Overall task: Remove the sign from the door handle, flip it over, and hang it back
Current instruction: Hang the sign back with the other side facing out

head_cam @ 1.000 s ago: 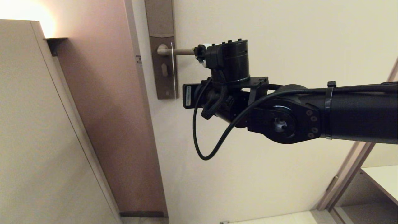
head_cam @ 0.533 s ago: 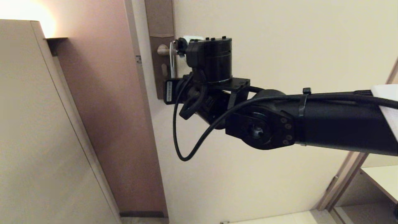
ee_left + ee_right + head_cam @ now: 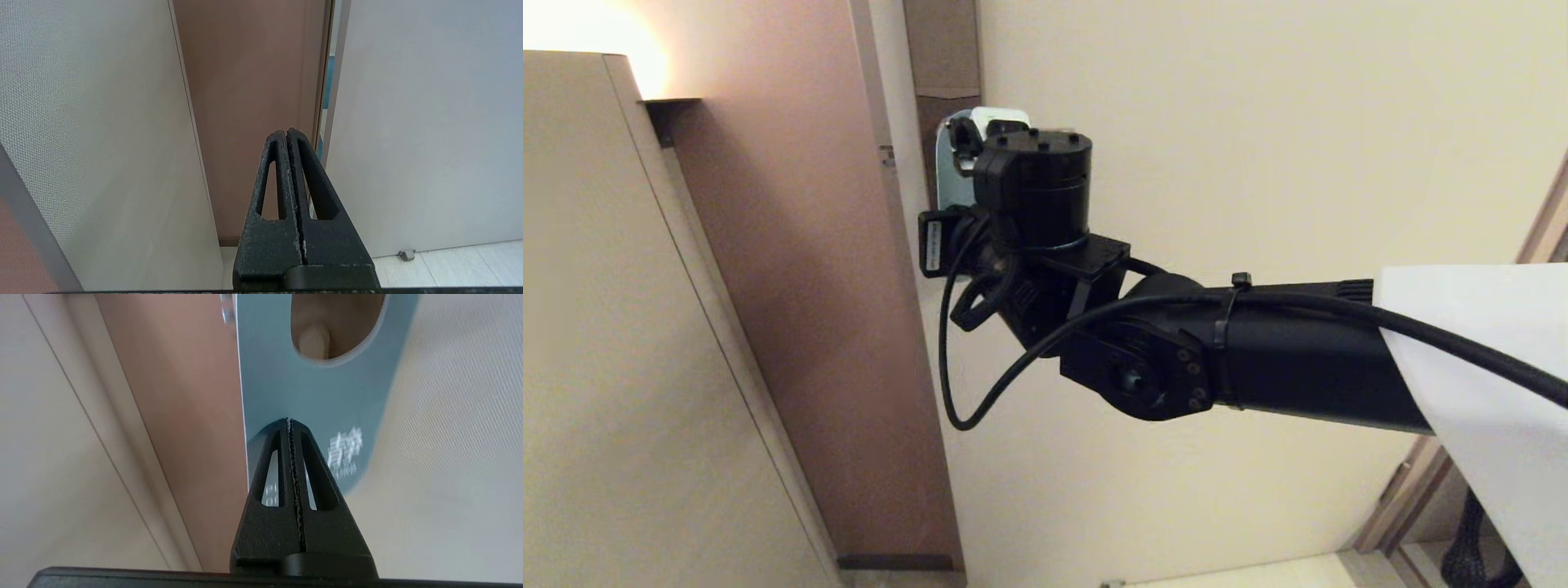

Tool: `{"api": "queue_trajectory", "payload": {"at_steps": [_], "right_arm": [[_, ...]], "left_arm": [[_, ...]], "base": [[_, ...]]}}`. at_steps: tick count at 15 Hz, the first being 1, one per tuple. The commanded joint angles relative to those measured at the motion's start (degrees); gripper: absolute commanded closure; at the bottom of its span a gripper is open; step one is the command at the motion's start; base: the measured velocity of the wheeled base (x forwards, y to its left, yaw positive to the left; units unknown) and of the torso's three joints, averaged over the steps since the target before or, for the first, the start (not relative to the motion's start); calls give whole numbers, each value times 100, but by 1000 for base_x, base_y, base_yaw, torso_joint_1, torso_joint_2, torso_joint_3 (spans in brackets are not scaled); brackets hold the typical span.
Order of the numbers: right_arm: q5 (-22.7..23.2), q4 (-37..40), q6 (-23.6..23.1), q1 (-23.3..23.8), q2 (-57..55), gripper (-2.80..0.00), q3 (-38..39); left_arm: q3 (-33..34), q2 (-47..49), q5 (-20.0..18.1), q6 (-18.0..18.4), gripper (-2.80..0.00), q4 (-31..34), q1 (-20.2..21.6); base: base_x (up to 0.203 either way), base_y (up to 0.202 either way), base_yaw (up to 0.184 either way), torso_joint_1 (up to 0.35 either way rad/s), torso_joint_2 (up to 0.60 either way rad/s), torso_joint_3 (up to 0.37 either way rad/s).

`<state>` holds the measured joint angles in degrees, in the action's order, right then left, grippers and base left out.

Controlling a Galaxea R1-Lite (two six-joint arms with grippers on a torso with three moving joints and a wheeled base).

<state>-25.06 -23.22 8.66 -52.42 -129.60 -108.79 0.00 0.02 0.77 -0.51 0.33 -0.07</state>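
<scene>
Up against the door (image 3: 1258, 122), right gripper (image 3: 289, 421) clamped on the sign (image 3: 310, 396), blue face showing, oval hole framing the door handle (image 3: 314, 342), probably to rehang it; left gripper (image 3: 287, 132) closed, parked.

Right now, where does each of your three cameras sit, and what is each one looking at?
Head view: on the robot's head, facing the door; the right arm reaches toward the brown backplate, hiding the handle.
Left wrist view: behind the shut left gripper, parked, facing the door's edge and the floor.
Right wrist view: behind the shut right gripper, close to the sign, blue side showing; the door handle shows through its oval hole.
Shared: head and right wrist views both show the sign.
</scene>
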Motion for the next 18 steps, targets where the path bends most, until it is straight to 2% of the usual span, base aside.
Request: {"api": "queue_trajectory", "payload": {"at_steps": [1,7,12,18], "right_arm": [[-100,-157,-8,-5,-271,0,-192],[-269,-894,-266,-81,-780,0,-401],[-280,-1686,-823,-103,-1011,0,-411],[-283,-1931,-953,-68,-1296,0,-406]], "left_arm": [[0,-2,3,-2,0,2,-1],[0,-2,3,-2,0,0,-1],[0,-2,3,-2,0,2,-1],[0,-2,3,-2,0,2,2]], "base": [[0,0,0,0,0,0],[0,0,0,0,0,0],[0,0,0,0,0,0],[0,0,0,0,0,0]]}}
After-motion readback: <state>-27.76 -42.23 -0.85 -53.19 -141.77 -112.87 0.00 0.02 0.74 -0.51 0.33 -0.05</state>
